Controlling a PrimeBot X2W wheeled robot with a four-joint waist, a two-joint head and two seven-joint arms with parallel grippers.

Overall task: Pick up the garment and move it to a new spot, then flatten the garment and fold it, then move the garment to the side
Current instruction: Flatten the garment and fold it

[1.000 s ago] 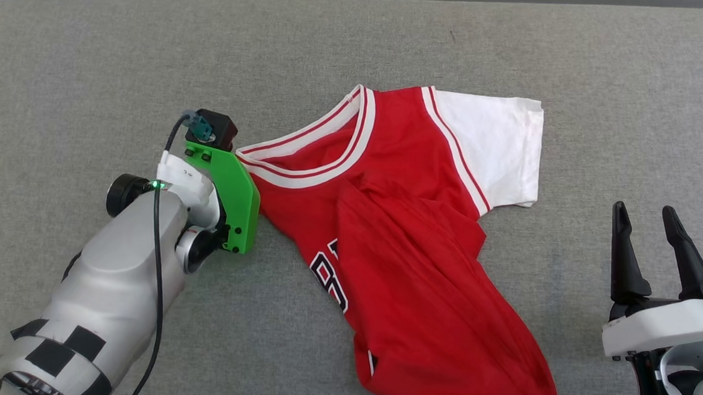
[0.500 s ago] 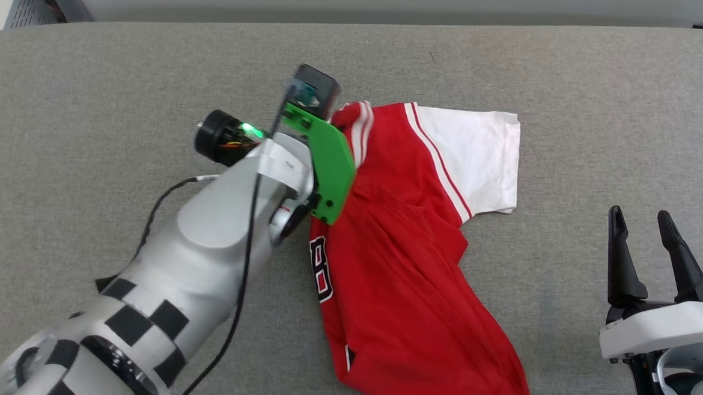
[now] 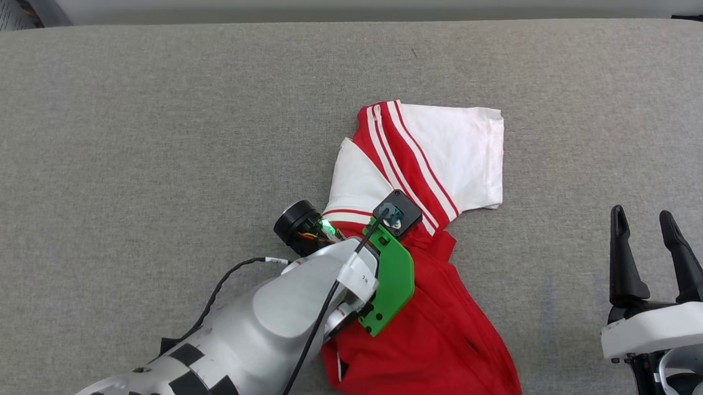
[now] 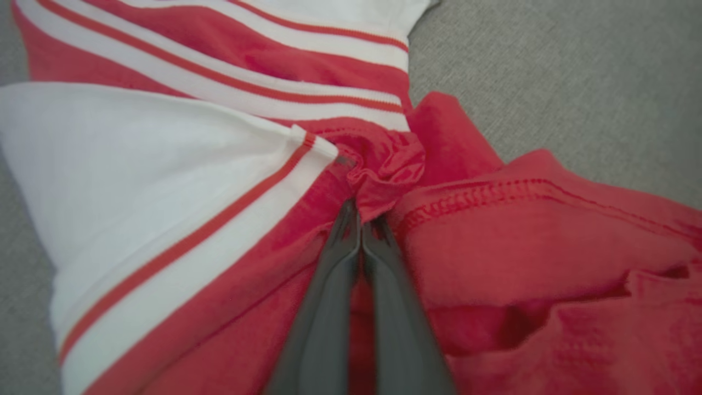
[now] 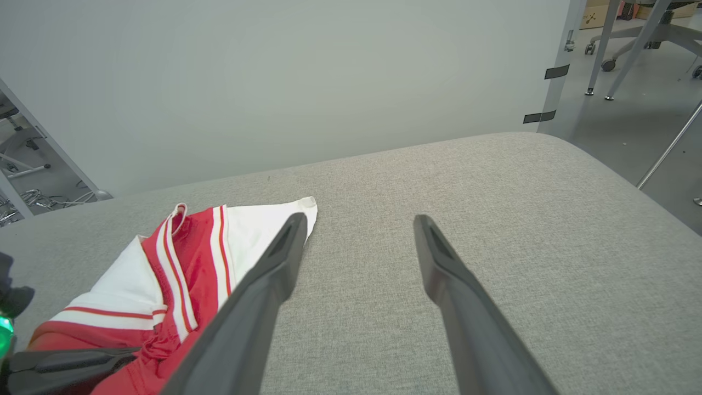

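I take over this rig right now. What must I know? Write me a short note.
Left tool: shut on a pinch of the red jersey T-shirt, beside a white sleeve.
Right tool: open, holding nothing, apart from the shirt.
Shirt: bunched on the grey padded surface, not flat.
Done: the grasp. Left: move it to a new spot, flatten, fold, set aside.

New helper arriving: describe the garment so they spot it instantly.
On the grey surface, look right of centre, where the left gripper pinches cloth. The garment is a crumpled red jersey with white sleeves and red-white striped trim, bright against grey.
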